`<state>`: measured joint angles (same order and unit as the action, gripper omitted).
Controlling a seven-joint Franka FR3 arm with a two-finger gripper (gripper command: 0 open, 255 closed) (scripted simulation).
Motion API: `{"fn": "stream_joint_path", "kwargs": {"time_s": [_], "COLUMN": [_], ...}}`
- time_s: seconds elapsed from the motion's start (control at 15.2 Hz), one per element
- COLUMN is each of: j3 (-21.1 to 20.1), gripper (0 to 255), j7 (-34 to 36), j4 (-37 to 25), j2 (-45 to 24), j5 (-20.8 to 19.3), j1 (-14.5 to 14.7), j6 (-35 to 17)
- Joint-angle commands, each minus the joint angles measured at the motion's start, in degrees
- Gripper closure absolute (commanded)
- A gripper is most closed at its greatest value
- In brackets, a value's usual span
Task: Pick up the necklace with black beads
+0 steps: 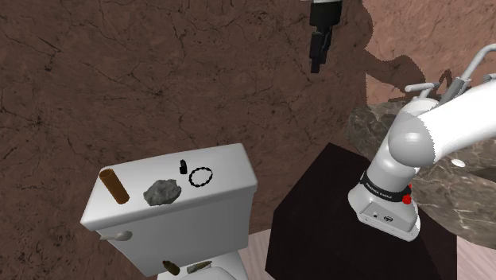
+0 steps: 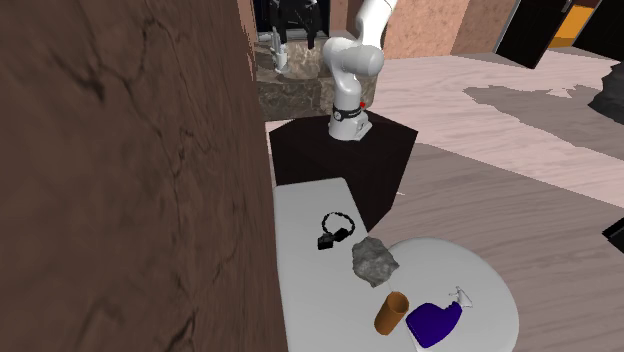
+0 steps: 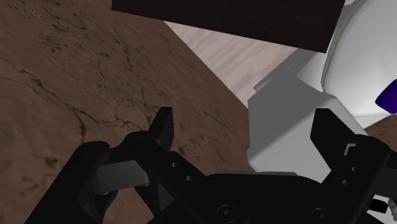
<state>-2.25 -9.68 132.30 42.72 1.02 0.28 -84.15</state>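
Observation:
The necklace (image 1: 202, 176) is a small ring of black beads lying flat on the white toilet tank lid (image 1: 226, 208), towards the end nearest the dark stand. In the second exterior view the necklace (image 2: 338, 221) lies beside a small black object (image 2: 327, 241). My gripper (image 1: 320, 48) hangs high in front of the brown wall, well above the necklace and off to the shoulder view's right. In the wrist view the gripper (image 3: 245, 135) is open, its fingers (image 3: 164, 130) apart with nothing between them.
Also on the lid are a grey rock (image 1: 161, 192), a brown cylinder (image 1: 114, 185) and the small black object (image 1: 182, 167). A blue spray bottle (image 2: 435, 322) lies on the toilet's round white lid. The dark stand (image 1: 350, 231) is beside the tank, with a stone counter (image 1: 373, 127) behind it.

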Motion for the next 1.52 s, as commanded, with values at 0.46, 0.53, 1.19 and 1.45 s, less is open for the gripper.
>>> {"fn": "stream_joint_path", "kwargs": {"time_s": [0.46, 0.53, 1.19, 1.45], "j3": [-6.2, -7.1, -16.5, -20.1], "gripper": [0, 0, 0, 0], "j7": [6.6, 7.5, 17.2, 21.9], "j4": [5.7, 6.3, 6.8, 4.7], "j2": [-4.5, -5.5, -20.0, -27.7], "j5": [4.3, 4.9, 7.1, 5.5], "j1": [2.1, 2.3, 4.1, 4.1], "j6": [-12.4, -14.2, -32.5, -39.2]}}
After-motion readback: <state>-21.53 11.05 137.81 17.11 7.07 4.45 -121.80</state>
